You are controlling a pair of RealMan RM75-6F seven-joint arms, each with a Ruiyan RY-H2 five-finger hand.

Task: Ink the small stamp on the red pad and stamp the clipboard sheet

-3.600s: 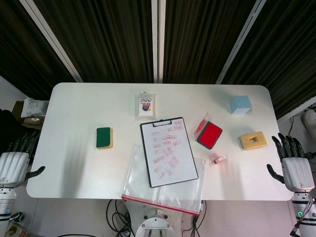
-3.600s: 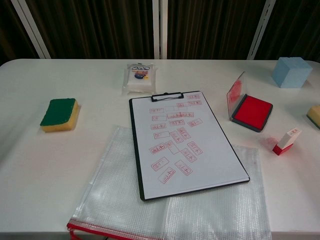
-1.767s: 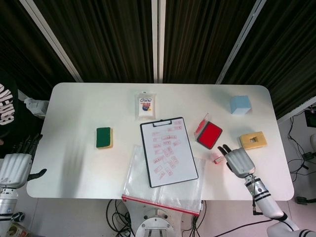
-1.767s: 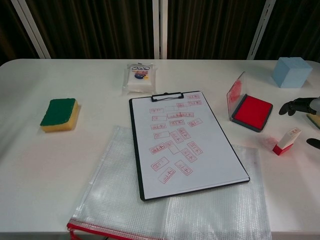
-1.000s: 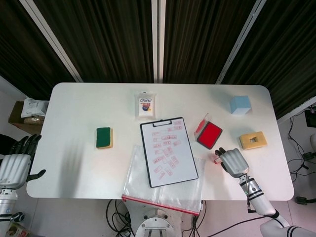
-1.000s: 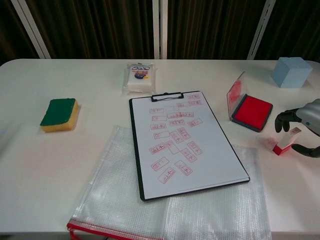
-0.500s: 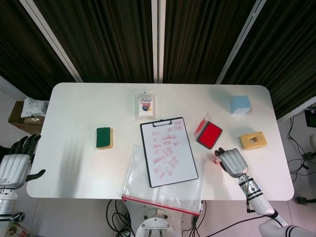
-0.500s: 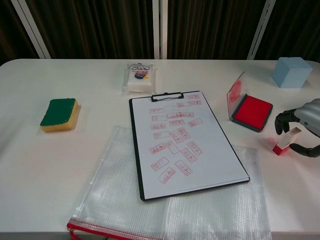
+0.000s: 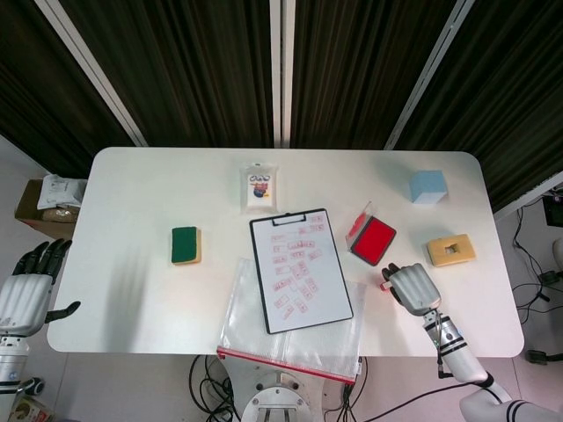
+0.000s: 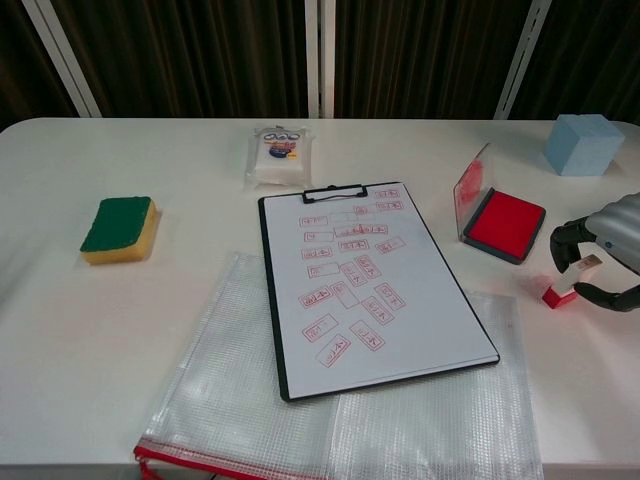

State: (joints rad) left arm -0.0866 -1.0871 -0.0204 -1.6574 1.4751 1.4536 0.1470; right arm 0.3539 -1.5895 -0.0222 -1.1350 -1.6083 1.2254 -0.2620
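The small red and white stamp stands tilted on the table right of the clipboard, its end peeking out as the stamp in the head view. My right hand wraps it, fingers curled behind and thumb in front; in the head view the right hand covers most of it. The red ink pad lies open just beyond, and the pad has its clear lid raised. The clipboard carries a sheet with several red stamp marks. My left hand hangs open off the table's left edge.
A clear mesh pouch lies under the clipboard's near end. A green and yellow sponge sits at the left, a wipes packet at the back, a blue cube at the far right, and a yellow block beside my right hand.
My right hand came in from the table's right edge to the stamp and curled its fingers around it; the stamp now leans a little more. The left hand stayed put.
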